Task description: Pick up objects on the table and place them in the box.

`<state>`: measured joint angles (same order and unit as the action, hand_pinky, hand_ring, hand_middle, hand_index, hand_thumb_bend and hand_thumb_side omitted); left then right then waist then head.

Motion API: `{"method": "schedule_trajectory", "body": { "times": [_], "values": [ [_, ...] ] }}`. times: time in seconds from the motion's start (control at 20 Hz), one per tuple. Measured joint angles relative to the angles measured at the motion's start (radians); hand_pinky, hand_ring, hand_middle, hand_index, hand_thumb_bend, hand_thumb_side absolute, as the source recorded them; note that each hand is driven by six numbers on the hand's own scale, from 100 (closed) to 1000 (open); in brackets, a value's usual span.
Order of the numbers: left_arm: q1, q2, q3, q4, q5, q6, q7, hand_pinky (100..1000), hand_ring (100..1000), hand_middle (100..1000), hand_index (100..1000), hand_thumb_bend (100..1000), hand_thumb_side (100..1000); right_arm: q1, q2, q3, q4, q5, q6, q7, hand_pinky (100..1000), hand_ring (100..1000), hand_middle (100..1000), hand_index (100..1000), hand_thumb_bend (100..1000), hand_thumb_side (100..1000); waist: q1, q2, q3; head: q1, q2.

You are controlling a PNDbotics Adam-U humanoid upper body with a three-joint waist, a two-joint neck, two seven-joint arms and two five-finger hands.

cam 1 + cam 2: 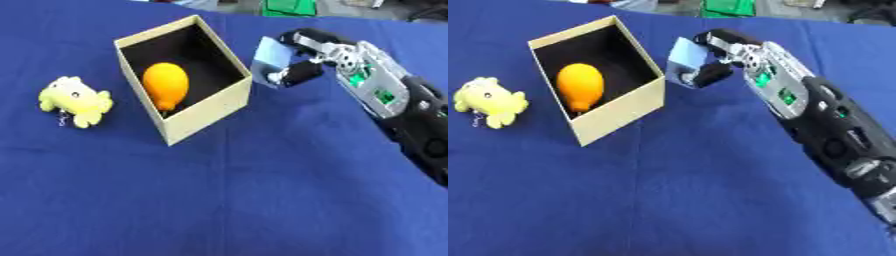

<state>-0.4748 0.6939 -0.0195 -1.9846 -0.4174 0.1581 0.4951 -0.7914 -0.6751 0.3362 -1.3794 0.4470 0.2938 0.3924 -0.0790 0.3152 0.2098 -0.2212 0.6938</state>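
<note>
A tan cardboard box (206, 112) with a dark inside stands open on the blue cloth at upper left of centre. An orange pear-shaped object (165, 85) lies inside it. A yellow plush toy (75, 100) lies on the cloth left of the box. My right hand (308, 57) comes in from the right and is shut on a light blue block (270, 56), pinched between thumb and fingers. The block hangs just beside the box's right rim, above the cloth. My left hand shows in neither view.
The blue cloth (245, 200) covers the whole table. Green and dark items (289, 6) sit past the far edge. My right forearm (833, 135) crosses the right side of the table.
</note>
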Motion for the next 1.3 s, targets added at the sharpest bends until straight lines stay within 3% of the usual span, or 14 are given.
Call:
{"method": "schedule_trajectory", "body": {
  "times": [0.1, 0.15, 0.4, 0.95, 1.3],
  "values": [
    [0.0, 0.0, 0.0, 0.0, 0.0, 0.0, 0.0, 586, 834, 718, 806, 559, 1000, 0.0, -0.002, -0.003, -0.006, -0.009, 0.005, 0.0, 834, 852, 710, 845, 100, 408, 0.0, 0.0, 0.0, 0.0, 0.0],
    [0.0, 0.0, 0.0, 0.0, 0.0, 0.0, 0.0, 588, 835, 717, 805, 560, 1000, 0.0, -0.003, -0.003, -0.007, -0.011, 0.007, -0.001, 833, 848, 697, 835, 100, 302, 0.0, -0.001, 0.0, 0.0, 0.0],
    [0.0, 0.0, 0.0, 0.0, 0.0, -0.001, -0.001, 588, 835, 717, 805, 562, 1000, -0.075, -0.033, -0.048, -0.071, -0.053, -0.011, -0.019, 835, 849, 695, 833, 100, 277, 0.003, -0.017, -0.003, -0.001, 0.002],
    [0.0, 0.001, 0.0, 0.0, 0.0, -0.003, 0.0, 587, 835, 718, 805, 562, 1000, -0.136, -0.045, -0.077, -0.164, -0.093, 0.01, -0.002, 839, 849, 693, 834, 100, 307, 0.002, -0.017, -0.007, -0.002, 0.001],
    [0.0, 0.001, 0.0, 0.0, 0.001, -0.005, 0.002, 586, 835, 718, 805, 562, 1000, -0.165, -0.019, -0.071, -0.185, -0.124, 0.019, 0.011, 842, 850, 692, 839, 100, 337, 0.002, -0.017, -0.007, -0.031, 0.002]
  ]
}}
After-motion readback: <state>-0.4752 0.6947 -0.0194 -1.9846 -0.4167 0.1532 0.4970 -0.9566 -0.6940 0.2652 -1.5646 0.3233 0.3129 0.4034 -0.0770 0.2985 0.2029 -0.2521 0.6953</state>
